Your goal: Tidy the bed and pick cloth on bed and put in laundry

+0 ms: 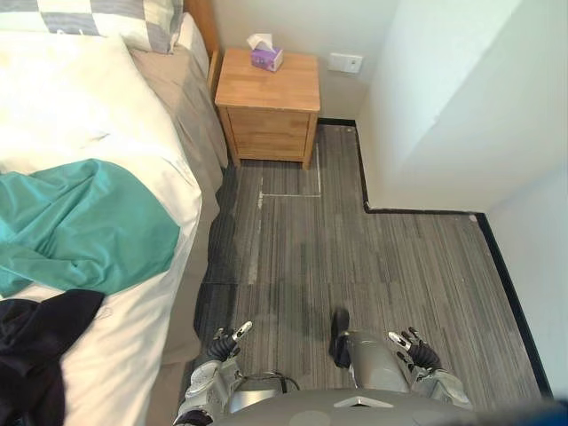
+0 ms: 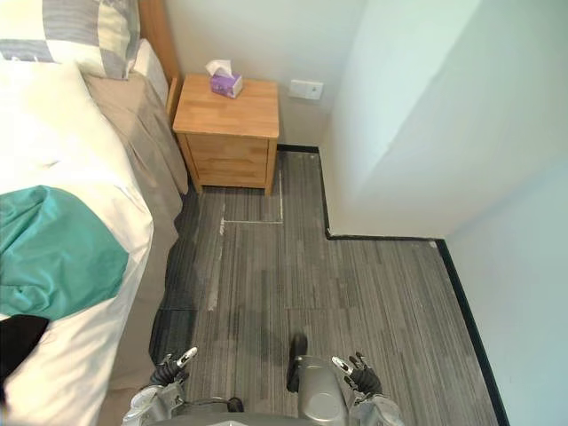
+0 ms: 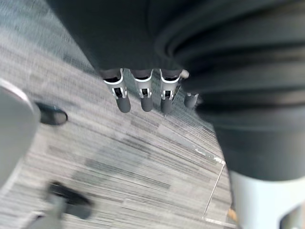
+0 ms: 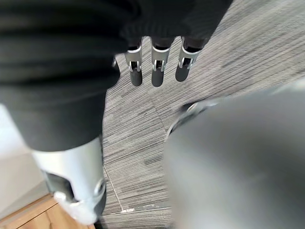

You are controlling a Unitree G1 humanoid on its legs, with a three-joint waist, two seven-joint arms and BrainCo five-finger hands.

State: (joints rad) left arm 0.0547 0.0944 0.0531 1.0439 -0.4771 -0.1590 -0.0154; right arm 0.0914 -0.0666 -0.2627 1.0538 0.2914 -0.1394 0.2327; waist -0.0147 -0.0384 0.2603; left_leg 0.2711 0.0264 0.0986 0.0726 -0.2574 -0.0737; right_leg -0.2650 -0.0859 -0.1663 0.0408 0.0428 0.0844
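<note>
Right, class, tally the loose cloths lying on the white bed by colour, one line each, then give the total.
Teal cloth: 1
Black cloth: 1
Total: 2

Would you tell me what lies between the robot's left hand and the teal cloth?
In the left eye view, white bedding and the bed's beige side separate left hand from teal cloth.

bedroom | bed (image 1: 133, 355), pillow (image 1: 106, 19) | wooden nightstand (image 1: 269, 106), tissue box (image 1: 265, 58)
</note>
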